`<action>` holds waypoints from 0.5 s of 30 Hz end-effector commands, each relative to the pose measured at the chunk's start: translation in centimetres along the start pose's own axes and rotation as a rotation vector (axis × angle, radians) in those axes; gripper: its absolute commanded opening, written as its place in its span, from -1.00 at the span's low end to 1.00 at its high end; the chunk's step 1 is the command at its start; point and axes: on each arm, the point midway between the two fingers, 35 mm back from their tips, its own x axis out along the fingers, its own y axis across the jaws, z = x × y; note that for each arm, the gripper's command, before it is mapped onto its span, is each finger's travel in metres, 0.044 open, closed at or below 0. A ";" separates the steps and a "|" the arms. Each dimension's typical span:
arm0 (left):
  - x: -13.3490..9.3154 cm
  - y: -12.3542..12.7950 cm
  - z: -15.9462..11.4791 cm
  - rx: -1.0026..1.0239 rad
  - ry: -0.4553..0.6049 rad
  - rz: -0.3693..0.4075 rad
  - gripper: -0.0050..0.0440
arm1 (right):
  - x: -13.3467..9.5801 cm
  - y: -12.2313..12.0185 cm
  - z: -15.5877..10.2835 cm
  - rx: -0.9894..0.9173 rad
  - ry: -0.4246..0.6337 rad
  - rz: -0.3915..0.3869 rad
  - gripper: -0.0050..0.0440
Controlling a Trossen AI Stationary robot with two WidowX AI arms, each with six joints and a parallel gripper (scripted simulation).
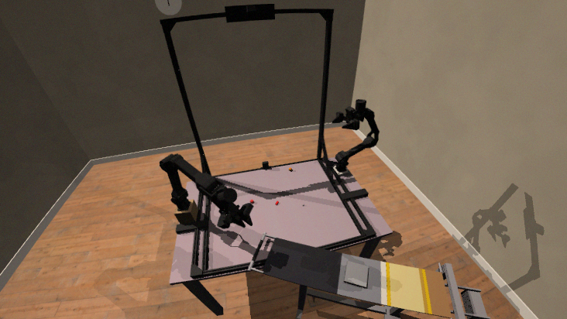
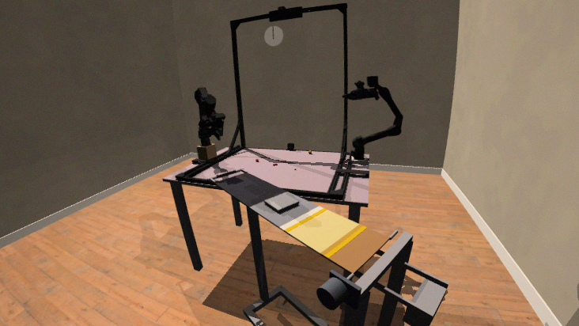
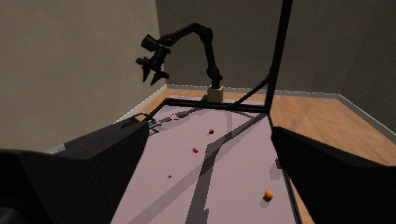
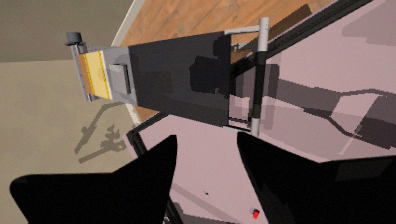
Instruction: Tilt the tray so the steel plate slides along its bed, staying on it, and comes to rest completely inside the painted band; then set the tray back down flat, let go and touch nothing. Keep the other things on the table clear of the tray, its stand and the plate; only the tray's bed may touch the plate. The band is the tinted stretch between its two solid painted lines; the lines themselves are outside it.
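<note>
The long tray (image 1: 341, 273) sticks out from the table's front edge and lies about flat on its stand. The steel plate (image 1: 355, 274) rests on the grey part of the bed, beside the white stripe and outside the yellow-lined band (image 1: 404, 287). It also shows in the exterior view (image 2: 281, 201) and the right wrist view (image 4: 120, 77). My right gripper (image 1: 238, 215) hovers well above the table, short of the tray's handle bar (image 4: 257, 75), with its fingers apart and nothing between them. My left gripper (image 1: 345, 118) is open and empty, raised high at the far corner.
Two small red pieces (image 1: 276, 203) (image 1: 251, 200), an orange ball (image 1: 290, 169) and a small black block (image 1: 266, 164) lie on the table. A black gantry frame (image 1: 245, 15) spans the table. The tray's stand (image 2: 365, 291) is on the floor.
</note>
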 end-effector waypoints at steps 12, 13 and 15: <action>4.2 0.8 2.1 0.029 0.091 0.124 1.00 | 7.8 -6.6 0.2 0.012 0.004 -0.041 -0.19; 4.5 0.9 2.2 0.029 0.098 0.133 1.00 | 8.3 -7.0 0.2 0.012 0.004 -0.041 -0.19; 5.2 1.3 2.4 0.029 0.112 0.151 1.00 | 9.4 -7.8 0.3 0.012 0.004 -0.041 -0.19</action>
